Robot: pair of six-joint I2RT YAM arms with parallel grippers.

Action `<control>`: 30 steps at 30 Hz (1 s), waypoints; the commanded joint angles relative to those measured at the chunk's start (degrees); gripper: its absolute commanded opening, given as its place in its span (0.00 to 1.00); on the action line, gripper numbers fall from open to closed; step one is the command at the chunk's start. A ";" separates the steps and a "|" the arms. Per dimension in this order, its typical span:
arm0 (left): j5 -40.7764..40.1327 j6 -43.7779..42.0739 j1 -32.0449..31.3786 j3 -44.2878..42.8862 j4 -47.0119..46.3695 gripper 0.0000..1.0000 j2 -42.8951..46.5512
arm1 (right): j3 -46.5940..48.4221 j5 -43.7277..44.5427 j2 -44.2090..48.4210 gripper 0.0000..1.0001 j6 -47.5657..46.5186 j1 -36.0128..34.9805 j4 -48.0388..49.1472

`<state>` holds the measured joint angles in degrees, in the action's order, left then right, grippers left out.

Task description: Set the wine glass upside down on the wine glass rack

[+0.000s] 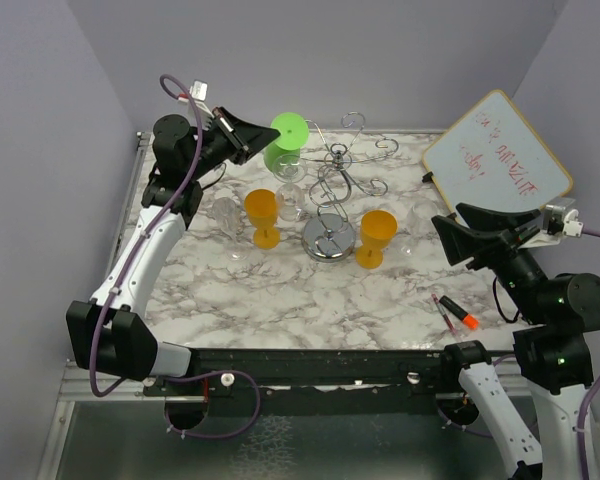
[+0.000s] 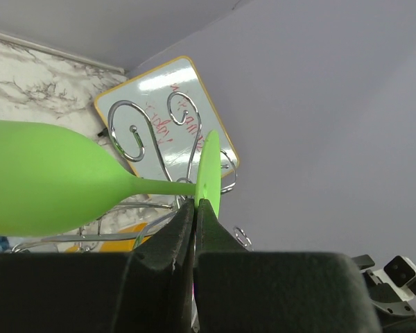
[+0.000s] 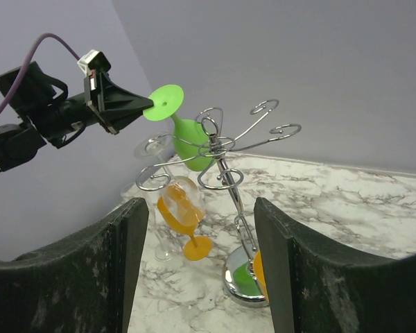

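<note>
A green wine glass (image 1: pixel 281 156) hangs foot-up and tilted at the back left of the wine glass rack (image 1: pixel 328 238). My left gripper (image 1: pixel 252 140) is shut on the rim of its round foot (image 2: pixel 209 170), and its bowl (image 2: pixel 41 177) reaches toward the rack's curled hooks (image 2: pixel 135 132). From the right wrist, the green bowl (image 3: pixel 191 142) sits just behind the chrome hub (image 3: pixel 218 144); whether the stem sits in a hook I cannot tell. My right gripper (image 1: pixel 450 235) stands open and empty at the right, apart from the rack; the gap between its fingers (image 3: pixel 200 205) shows the rack and glasses beyond.
Two orange glasses (image 1: pixel 263 212) (image 1: pixel 377 235) stand on either side of the rack's base. Clear glasses (image 1: pixel 225 215) (image 1: pixel 290 195) are left of the rack. A whiteboard (image 1: pixel 495 155) leans at the back right. A red-tipped marker (image 1: pixel 455 312) lies near the front right.
</note>
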<state>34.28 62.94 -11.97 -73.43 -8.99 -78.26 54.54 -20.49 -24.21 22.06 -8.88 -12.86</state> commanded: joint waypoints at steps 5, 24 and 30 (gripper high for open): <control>3.99 2.88 0.10 -2.86 0.03 0.00 -0.68 | -1.01 -2.43 0.89 0.67 0.96 -0.08 2.46; 8.60 10.20 -1.06 -5.26 -6.03 0.00 -8.46 | -3.12 -1.44 0.87 0.67 1.09 -0.08 3.58; 8.33 11.06 -1.11 -8.17 -6.69 0.00 -10.95 | -3.83 -1.62 0.03 0.67 1.56 -0.08 4.51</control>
<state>41.34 73.14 -12.86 -77.62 -13.13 -88.01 51.40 -21.56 -23.62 22.79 -8.88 -10.13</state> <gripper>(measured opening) 0.007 0.673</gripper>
